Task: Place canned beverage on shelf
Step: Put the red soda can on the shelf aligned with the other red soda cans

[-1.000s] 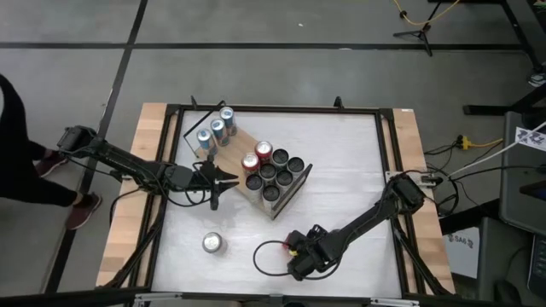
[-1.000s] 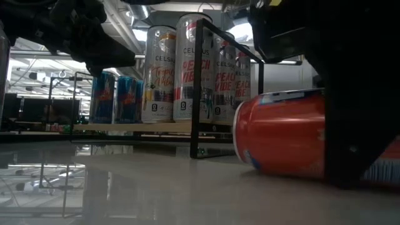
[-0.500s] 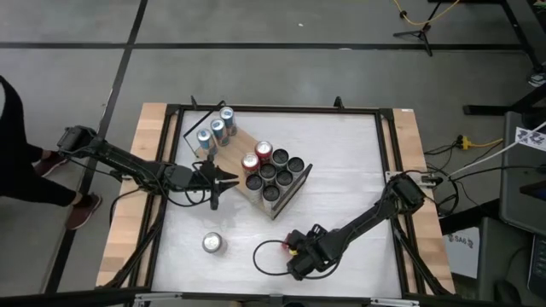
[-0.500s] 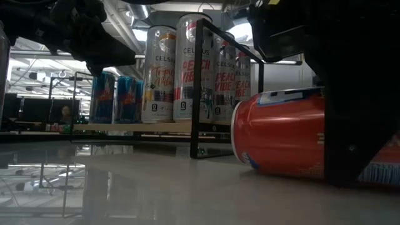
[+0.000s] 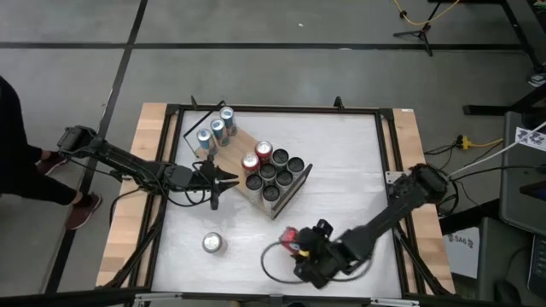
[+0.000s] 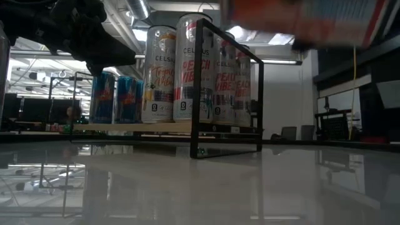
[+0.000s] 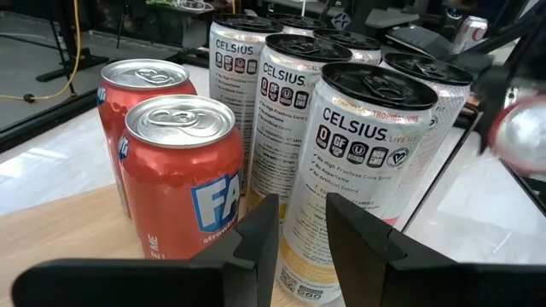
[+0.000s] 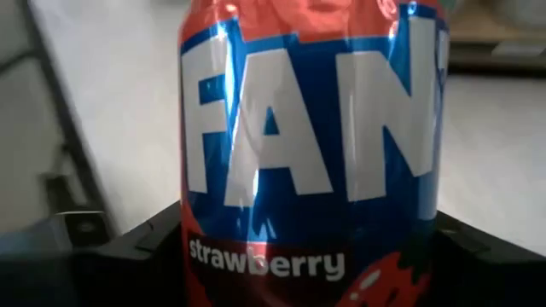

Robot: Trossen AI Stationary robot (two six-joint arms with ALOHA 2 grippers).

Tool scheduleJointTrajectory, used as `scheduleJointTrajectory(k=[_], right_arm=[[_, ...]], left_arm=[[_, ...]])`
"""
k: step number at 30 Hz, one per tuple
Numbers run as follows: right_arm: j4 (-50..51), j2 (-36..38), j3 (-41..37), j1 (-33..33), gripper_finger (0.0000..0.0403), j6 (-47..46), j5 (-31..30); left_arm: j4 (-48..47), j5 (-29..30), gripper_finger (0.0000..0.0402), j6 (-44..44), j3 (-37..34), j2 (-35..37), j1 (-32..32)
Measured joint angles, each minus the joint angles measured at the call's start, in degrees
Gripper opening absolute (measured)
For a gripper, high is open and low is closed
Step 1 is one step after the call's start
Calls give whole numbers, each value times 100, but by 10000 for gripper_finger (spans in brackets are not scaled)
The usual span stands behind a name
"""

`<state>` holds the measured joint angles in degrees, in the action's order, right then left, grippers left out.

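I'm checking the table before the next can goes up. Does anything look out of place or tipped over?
One silver can stands alone on the white table, apart from the shelf where the others are grouped. The right claw holds a red strawberry can near the table's front. Nothing looks spilled or dented.

right hand [image 5: 294,247] clamped – left hand [image 5: 223,179] hovering

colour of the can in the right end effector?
Red with a blue band and white lettering; the can shows best in the right wrist view.
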<state>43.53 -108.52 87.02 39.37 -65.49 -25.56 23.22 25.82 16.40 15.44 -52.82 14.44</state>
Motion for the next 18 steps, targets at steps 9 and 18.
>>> scheduleJointTrajectory(k=[9, 18], right_arm=[[417, 508, -44, 633, 286, 163, -1836], [279, 521, -56, 959, 286, 1213, -2835]], left_arm=[[4, 2, 93, 7, 0, 0, 0], [30, 2, 93, 9, 0, 0, 0]])
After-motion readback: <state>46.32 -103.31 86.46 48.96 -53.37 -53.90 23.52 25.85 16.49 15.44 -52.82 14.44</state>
